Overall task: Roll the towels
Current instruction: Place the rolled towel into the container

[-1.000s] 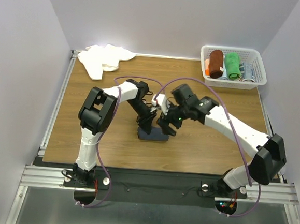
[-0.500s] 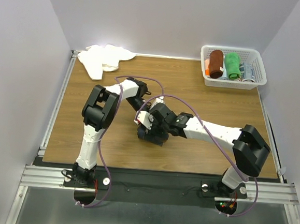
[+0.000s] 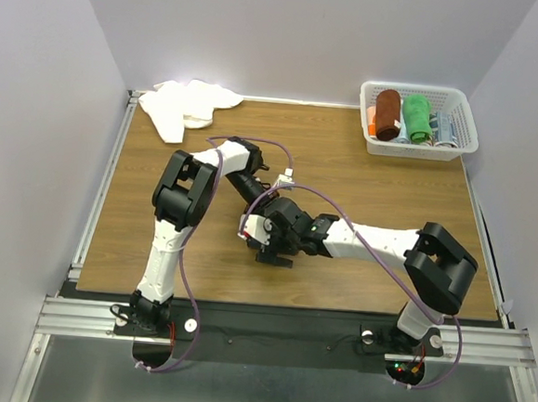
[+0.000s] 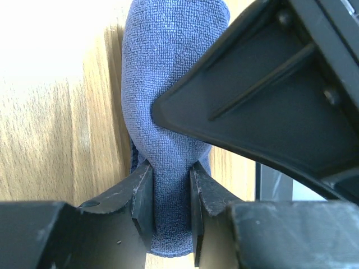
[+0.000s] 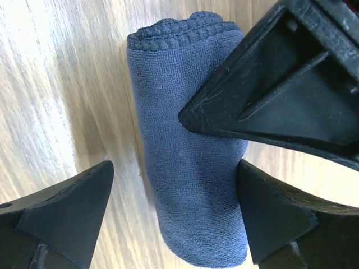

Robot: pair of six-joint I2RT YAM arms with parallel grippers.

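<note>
one slate-blue towel roll (image 5: 168, 78) lengthwise inside spread right gripper (image 5: 175, 166), end pinched in left gripper (image 4: 168, 174)

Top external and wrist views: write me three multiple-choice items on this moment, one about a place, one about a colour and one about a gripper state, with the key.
1. Where does the white towel lie?
A) in the basket
B) at the far left corner of the table
C) between the arm bases

2. What colour is the rolled towel under the wrist cameras?
A) bright green
B) rust-brown
C) slate blue-grey

3. How does the left gripper stand?
A) shut on the rolled towel
B) wide open over bare wood
C) shut on nothing

Key:
1 B, it lies crumpled at that corner in the top view.
2 C, both wrist views show blue-grey cloth.
3 A, its fingers pinch the roll's end in the left wrist view.
</note>
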